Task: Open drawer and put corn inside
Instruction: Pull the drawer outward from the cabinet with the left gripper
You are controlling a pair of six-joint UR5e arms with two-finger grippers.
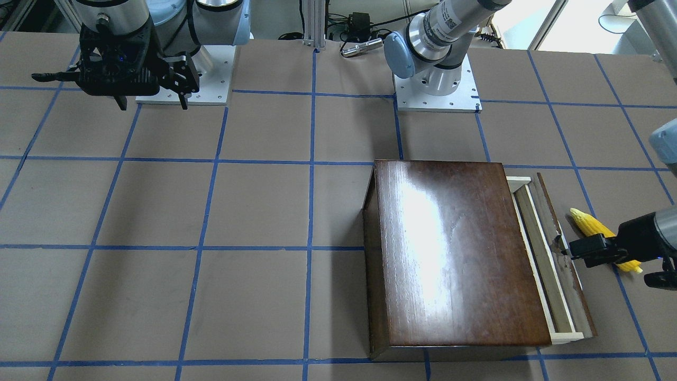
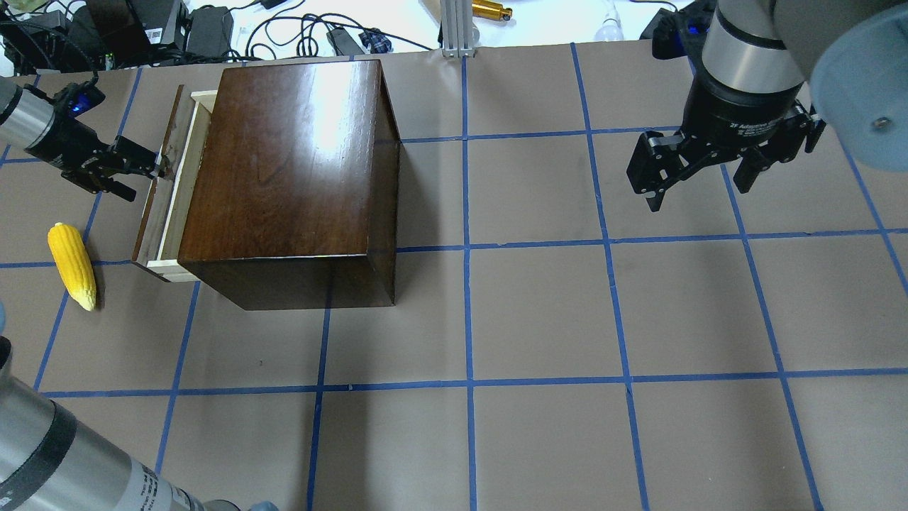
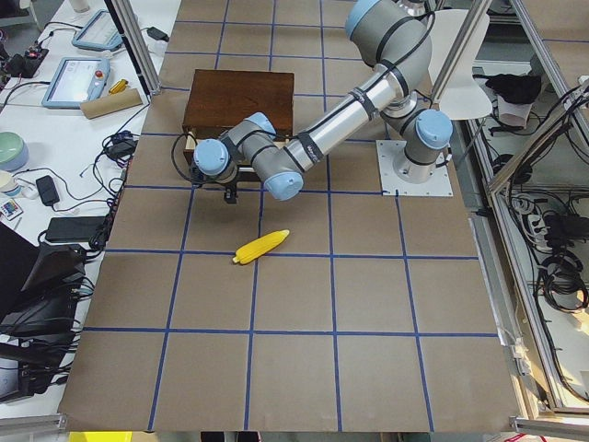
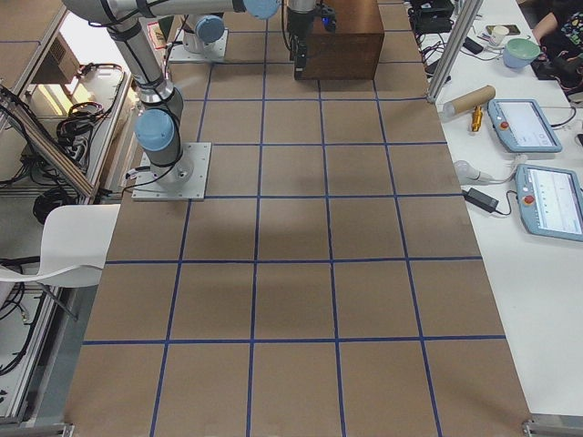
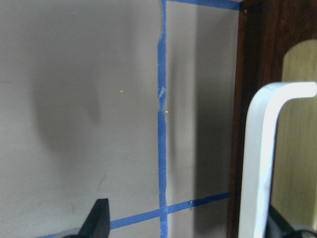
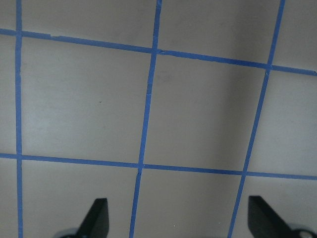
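On the worktop's (image 2: 539, 312) near left, the corn (image 2: 71, 264) is seen lying just beside the partly drawn-out drawer (image 2: 169, 213) of the box (image 2: 284, 163). Further back, the left tool (image 2: 145, 177) is spread wide about the pull (image 5: 260, 148). The right tool (image 2: 699, 195) is held wide, well apart.

The big table (image 4: 291, 300) is papered in brown and marked into squares with blue tape (image 2: 468, 312), lit evenly from above so that only soft shadows fall on it. Along one side runs a white bench (image 4: 547, 300) strewn with handheld screens (image 4: 551, 202), a cardboard tube (image 4: 468, 98), a pale green bowl (image 4: 524, 50) and black cables, with a slanting aluminium post (image 4: 452, 50) rising beside it. On the opposite side a white chair (image 4: 56, 248) stands near bundled cables.
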